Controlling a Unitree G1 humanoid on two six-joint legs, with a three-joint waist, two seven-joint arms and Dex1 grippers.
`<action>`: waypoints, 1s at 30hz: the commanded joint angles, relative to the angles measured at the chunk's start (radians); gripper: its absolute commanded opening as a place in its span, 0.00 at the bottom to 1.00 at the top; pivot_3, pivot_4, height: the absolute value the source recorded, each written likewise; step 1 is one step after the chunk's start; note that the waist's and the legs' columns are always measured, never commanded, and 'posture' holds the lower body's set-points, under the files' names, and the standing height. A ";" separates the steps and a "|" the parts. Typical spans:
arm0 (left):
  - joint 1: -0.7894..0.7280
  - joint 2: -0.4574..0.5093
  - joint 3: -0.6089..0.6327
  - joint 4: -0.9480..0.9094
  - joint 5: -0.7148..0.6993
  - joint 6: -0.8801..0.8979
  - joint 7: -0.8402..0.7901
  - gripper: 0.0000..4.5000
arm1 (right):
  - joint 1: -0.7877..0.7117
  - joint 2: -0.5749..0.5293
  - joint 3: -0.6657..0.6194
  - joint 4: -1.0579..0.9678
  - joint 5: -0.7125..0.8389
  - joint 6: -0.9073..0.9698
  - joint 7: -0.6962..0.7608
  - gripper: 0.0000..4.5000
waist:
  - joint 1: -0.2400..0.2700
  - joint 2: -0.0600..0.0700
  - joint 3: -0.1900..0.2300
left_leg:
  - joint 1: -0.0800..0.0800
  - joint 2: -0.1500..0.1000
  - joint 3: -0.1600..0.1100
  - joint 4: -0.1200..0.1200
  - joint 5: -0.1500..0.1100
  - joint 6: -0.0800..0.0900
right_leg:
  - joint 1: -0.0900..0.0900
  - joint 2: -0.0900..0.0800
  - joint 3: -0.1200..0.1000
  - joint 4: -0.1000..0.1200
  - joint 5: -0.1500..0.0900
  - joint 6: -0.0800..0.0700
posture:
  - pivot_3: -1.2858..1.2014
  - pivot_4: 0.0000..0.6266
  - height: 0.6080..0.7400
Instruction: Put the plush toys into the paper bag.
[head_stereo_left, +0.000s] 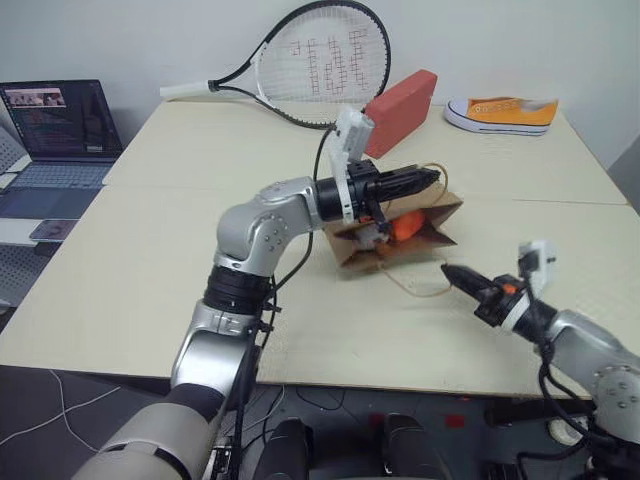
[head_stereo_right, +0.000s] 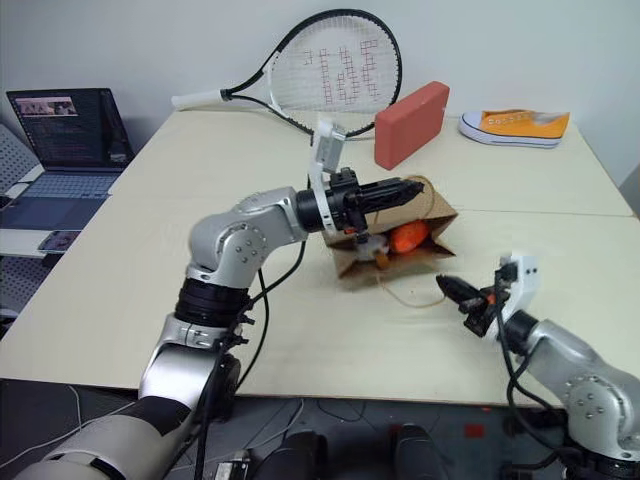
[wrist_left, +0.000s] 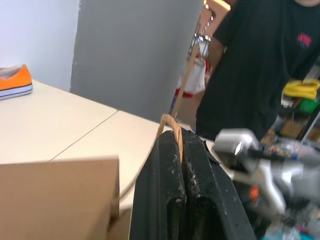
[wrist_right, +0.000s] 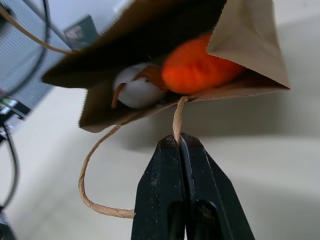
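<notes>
Right gripper (wrist_right: 179, 142) fingers pinch one cord handle (wrist_right: 176, 117), left gripper (wrist_left: 181, 150) fingers the other, paper bag (head_stereo_left: 440, 215) lying on its side with carrot (wrist_right: 200, 67) and egg (wrist_right: 137, 90) in it.

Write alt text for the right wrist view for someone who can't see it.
The right end effector, shut, pinches a tan cord handle of a brown paper bag lying open on a pale table. Inside the bag sit an orange carrot plush and a white egg plush.
</notes>
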 joint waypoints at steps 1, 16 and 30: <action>-0.077 0.075 0.000 -0.014 0.029 -0.023 -0.079 0.00 | -0.008 -0.113 -0.072 -0.033 0.414 -0.023 -0.192 0.00 | 0.001 0.000 0.000 | 0.000 0.000 0.000 0.000 0.000 0.000 | 0.000 0.000 0.000 0.000 0.000 0.000 | 0.52 0.24 1.00; -0.307 0.033 -0.057 0.356 0.181 -0.150 -0.221 0.00 | -0.109 -0.471 -0.006 0.119 0.823 -0.250 -0.495 0.00 | 0.002 -0.002 0.001 | -0.001 0.000 0.002 0.000 0.000 0.000 | 0.000 0.000 0.001 -0.002 0.000 0.000 | 0.52 0.24 1.00; -0.371 -0.050 0.021 0.570 0.242 -0.274 -0.182 0.00 | -0.278 -0.491 0.098 0.197 0.787 -0.258 -0.519 0.00 | 0.004 -0.002 0.001 | -0.005 0.000 0.001 0.001 0.000 0.001 | -0.002 -0.001 0.000 -0.003 0.000 0.000 | 0.52 0.24 1.00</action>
